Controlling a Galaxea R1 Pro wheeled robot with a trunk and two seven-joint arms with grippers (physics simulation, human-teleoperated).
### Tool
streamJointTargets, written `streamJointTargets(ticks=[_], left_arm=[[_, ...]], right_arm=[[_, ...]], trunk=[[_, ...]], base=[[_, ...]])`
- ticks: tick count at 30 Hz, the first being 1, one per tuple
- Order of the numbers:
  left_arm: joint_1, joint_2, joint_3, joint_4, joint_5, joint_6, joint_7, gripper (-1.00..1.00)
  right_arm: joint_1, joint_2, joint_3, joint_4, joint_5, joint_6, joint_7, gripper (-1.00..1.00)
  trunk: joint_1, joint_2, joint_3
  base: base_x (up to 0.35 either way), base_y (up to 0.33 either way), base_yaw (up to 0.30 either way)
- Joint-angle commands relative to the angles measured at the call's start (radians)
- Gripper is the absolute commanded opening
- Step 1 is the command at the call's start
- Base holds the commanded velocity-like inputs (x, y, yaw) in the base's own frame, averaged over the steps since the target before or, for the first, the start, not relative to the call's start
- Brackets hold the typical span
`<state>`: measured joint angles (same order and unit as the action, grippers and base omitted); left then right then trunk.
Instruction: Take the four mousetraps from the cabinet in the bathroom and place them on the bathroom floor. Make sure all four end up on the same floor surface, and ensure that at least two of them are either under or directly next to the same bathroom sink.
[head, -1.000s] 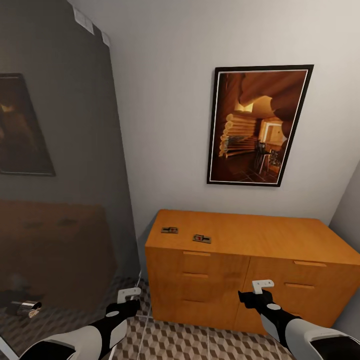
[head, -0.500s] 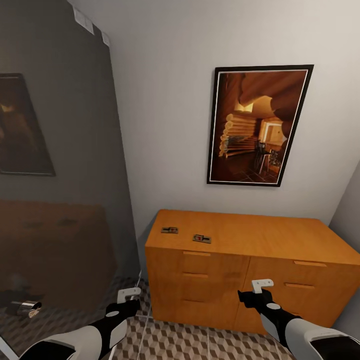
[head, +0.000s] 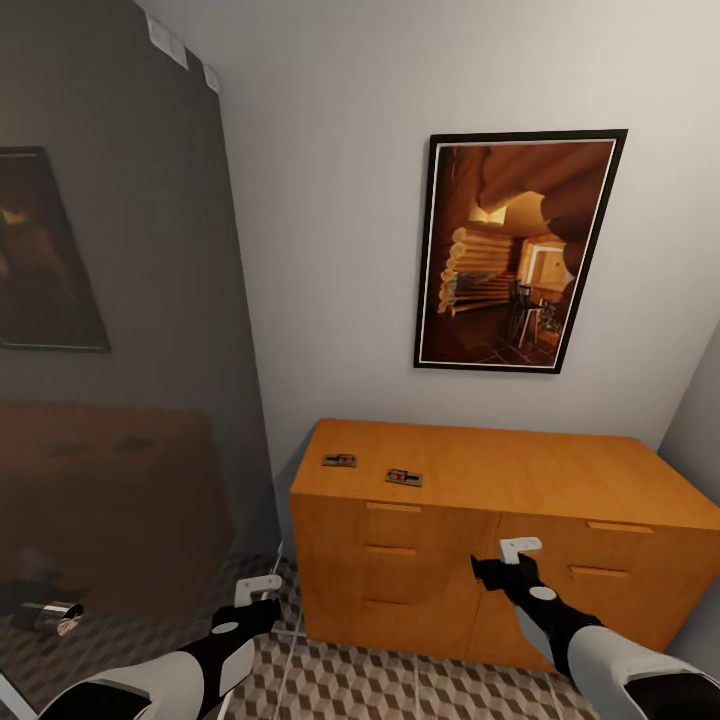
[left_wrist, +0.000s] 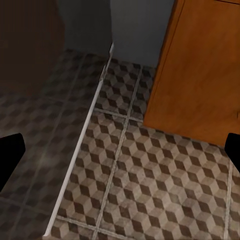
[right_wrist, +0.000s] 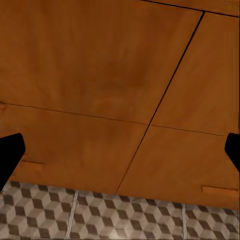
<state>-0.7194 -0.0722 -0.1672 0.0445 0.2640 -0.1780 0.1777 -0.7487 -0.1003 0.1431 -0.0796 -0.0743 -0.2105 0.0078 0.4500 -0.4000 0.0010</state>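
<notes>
Mousetraps: two show in the head view, lying flat on the cabinet (head: 520, 470) top toward its left front corner; the left mousetrap (head: 339, 461) sits a little farther back than the right mousetrap (head: 403, 477), and the two are near each other but apart.
Long axis: both boards run roughly left-right across the frame, along the cabinet's front edge.
Other two mousetraps: not seen on the top; I cannot tell where they are.
Right tool (head: 521, 547): raised in front of the drawer fronts at lower centre-right; its wrist view has dark fingertips at both side edges with cabinet wood between, so the fingers are spread and hold nothing.
Left tool (head: 258, 583): low at lower left over the bathroom floor (head: 400, 685), beside the cabinet's left end; fingertips likewise far apart in its wrist view, empty.
Key relation: the traps lie up and to the left of the right tool, up and to the right of the left tool, both well below the top.
Nearer arm: judging by the head view, the right tool is higher and looks nearer to the right mousetrap.
Next move, likely: lift above the top edge, then reach left and down.
</notes>
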Motion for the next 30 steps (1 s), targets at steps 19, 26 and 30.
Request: streamJointTargets(ticks=[19, 26, 30], left_arm=[[0.000, 0.010, 0.000, 0.000, -0.002, 0.000, 0.000, 1.00], [0.000, 0.011, 0.000, 0.000, -0.002, 0.000, 0.000, 1.00], [0.000, 0.011, 0.000, 0.000, -0.002, 0.000, -0.001, 1.00]], right_arm=[[-0.001, 0.000, -0.006, -0.479, -0.010, 0.218, -0.001, 1.00], [-0.001, 0.003, -0.009, -0.581, -0.016, 0.265, -0.001, 1.00], [-0.003, 0.004, -0.008, -0.622, -0.016, 0.275, -0.002, 1.00]], trunk=[[0.000, 0.000, 0.000], [0.000, 0.000, 0.000], [0.000, 0.000, 0.000]], base=[[0.000, 0.000, 0.000], [0.000, 0.000, 0.000], [0.000, 0.000, 0.000]])
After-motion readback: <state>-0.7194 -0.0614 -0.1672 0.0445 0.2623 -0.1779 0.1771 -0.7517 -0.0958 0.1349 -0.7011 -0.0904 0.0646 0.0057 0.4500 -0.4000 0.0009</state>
